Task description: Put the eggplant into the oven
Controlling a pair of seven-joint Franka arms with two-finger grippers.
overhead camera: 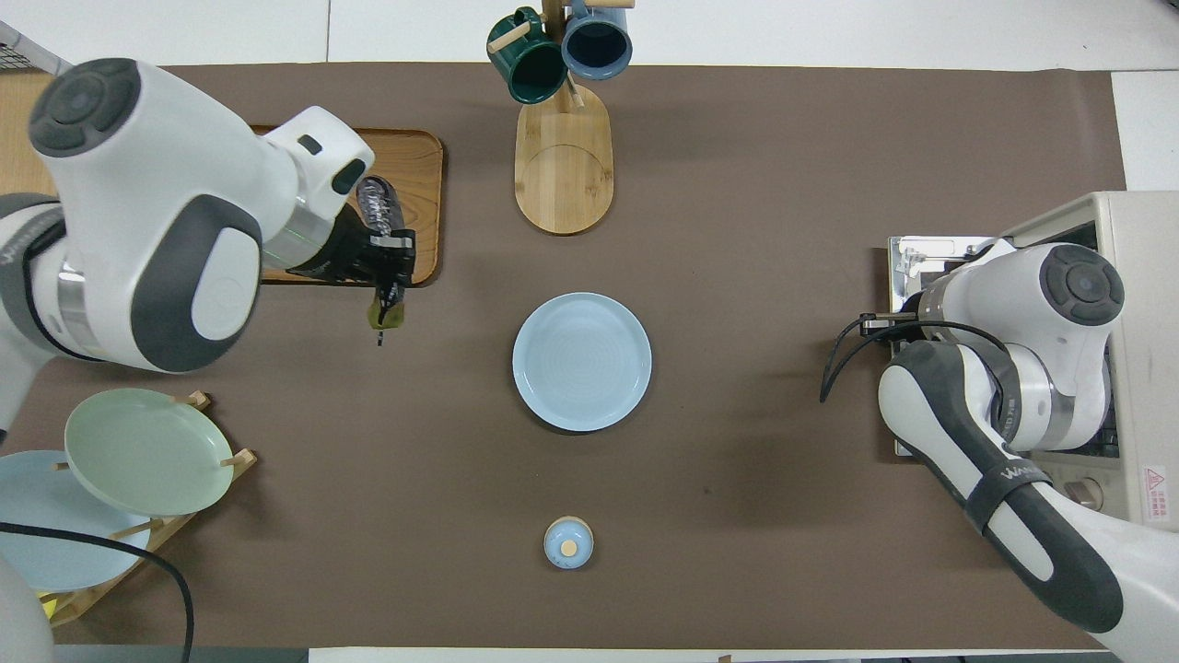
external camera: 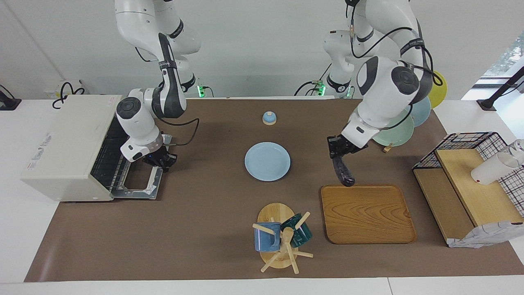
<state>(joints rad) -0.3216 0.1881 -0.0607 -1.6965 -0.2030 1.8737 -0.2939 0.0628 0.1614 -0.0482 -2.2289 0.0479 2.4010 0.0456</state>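
The eggplant (external camera: 342,172), dark and glossy, hangs roughly level in the air with my left gripper (external camera: 336,152) shut on it. It is over the brown mat between the wooden tray (external camera: 368,213) and the blue plate (external camera: 267,161). From overhead the eggplant (overhead camera: 378,204) sticks out of the left gripper (overhead camera: 391,269), greenish stem toward the robots. The oven (external camera: 61,143) stands at the right arm's end of the table, its door (external camera: 139,182) lying flat open and the wire rack showing. My right gripper (external camera: 161,159) is shut at the door's handle edge.
A mug tree (external camera: 282,239) with two mugs stands beside the tray, farther from the robots than the plate. A small blue bell (external camera: 269,118) sits nearer to the robots. A plate rack (external camera: 395,129) and a wire-and-wood shelf (external camera: 470,184) fill the left arm's end.
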